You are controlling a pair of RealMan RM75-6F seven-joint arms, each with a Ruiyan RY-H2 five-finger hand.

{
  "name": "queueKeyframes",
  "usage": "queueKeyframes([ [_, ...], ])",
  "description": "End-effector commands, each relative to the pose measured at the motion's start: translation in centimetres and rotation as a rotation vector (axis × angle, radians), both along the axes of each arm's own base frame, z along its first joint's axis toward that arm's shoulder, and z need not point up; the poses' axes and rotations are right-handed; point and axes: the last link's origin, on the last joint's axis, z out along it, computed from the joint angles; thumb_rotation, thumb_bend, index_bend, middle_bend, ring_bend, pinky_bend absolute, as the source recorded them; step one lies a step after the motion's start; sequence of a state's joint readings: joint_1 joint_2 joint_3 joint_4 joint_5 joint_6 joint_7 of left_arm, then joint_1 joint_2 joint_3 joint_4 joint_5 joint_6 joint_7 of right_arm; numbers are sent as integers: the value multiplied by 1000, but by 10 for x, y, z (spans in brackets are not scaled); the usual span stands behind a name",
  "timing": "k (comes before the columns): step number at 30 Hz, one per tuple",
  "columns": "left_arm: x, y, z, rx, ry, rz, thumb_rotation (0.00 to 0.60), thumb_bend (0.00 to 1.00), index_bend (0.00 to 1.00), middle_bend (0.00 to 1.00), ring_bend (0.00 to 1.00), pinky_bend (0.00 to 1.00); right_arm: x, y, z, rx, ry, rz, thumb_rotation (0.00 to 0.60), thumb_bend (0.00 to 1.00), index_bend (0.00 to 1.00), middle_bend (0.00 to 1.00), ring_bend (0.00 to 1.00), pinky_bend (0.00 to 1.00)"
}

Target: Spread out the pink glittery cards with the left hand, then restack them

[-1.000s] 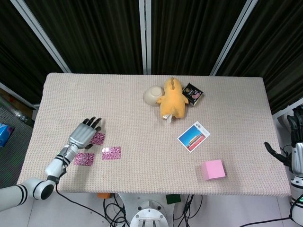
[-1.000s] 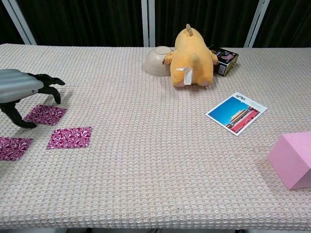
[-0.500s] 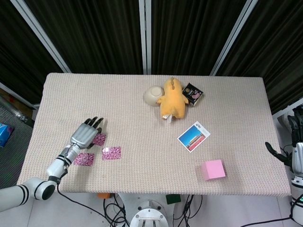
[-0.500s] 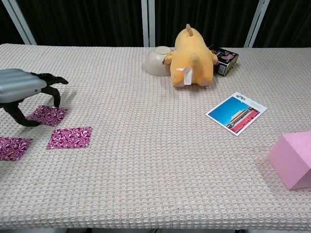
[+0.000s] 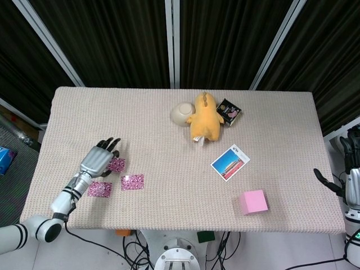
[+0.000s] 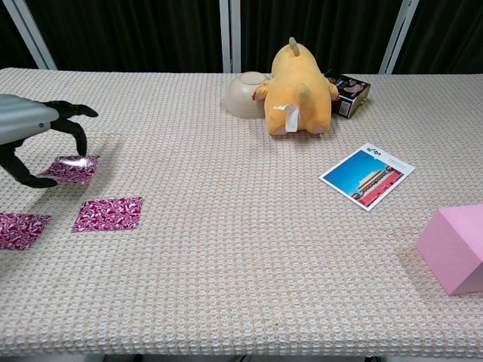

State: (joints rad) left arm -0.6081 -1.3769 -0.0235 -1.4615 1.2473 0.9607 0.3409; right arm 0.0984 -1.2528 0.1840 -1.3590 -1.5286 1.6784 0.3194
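Observation:
Three pink glittery cards lie spread near the table's front left corner. The far card (image 5: pixel 117 164) (image 6: pixel 72 169) sits tilted with one edge raised off the cloth, and my left hand (image 5: pixel 98 159) (image 6: pixel 29 130) arches over it, pinching it between thumb and a fingertip. A second card (image 5: pixel 133 181) (image 6: pixel 109 213) lies flat to the right. The third card (image 5: pixel 99 189) (image 6: pixel 19 229) lies flat nearest the front edge. My right hand (image 5: pixel 351 187) hangs beyond the table's right edge, fingers apart and holding nothing.
At the back centre stand a cream bowl (image 5: pixel 181 112) (image 6: pixel 243 96), a yellow plush toy (image 5: pixel 204 118) (image 6: pixel 298 79) and a black packet (image 5: pixel 229 111) (image 6: pixel 349 94). A postcard (image 5: pixel 230 162) (image 6: pixel 367 175) and a pink block (image 5: pixel 254 201) (image 6: pixel 455 247) lie to the right.
The left hand drew back slightly and its fingers closed on the far card, whose edge has come up off the cloth. The other two cards and the right hand stayed put.

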Motion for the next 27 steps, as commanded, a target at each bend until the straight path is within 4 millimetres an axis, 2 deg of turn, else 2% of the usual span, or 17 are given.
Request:
queueKeyframes([
  [1,-8,-19,17,48,-43,73,600,226,458,0,0,151,0,-1,-1,4,-1,-1,600,451,0,0,0,0],
  [7,-22,-62,29,85,-8,175,600,225,448,0,0,152,-1,-3,-7,27,-16,3,600,452,0,0,0,0],
  [14,-24,-102,21,95,39,214,600,225,452,0,0,150,-6,1,-14,56,-33,2,600,451,0,0,0,0],
  [20,-21,-112,12,93,51,223,600,225,452,0,0,150,-10,7,-11,53,-32,-3,600,451,0,0,0,0],
  [27,-15,-109,3,96,59,172,600,225,451,0,0,150,-11,9,-7,45,-31,-11,600,452,0,0,0,0],
])
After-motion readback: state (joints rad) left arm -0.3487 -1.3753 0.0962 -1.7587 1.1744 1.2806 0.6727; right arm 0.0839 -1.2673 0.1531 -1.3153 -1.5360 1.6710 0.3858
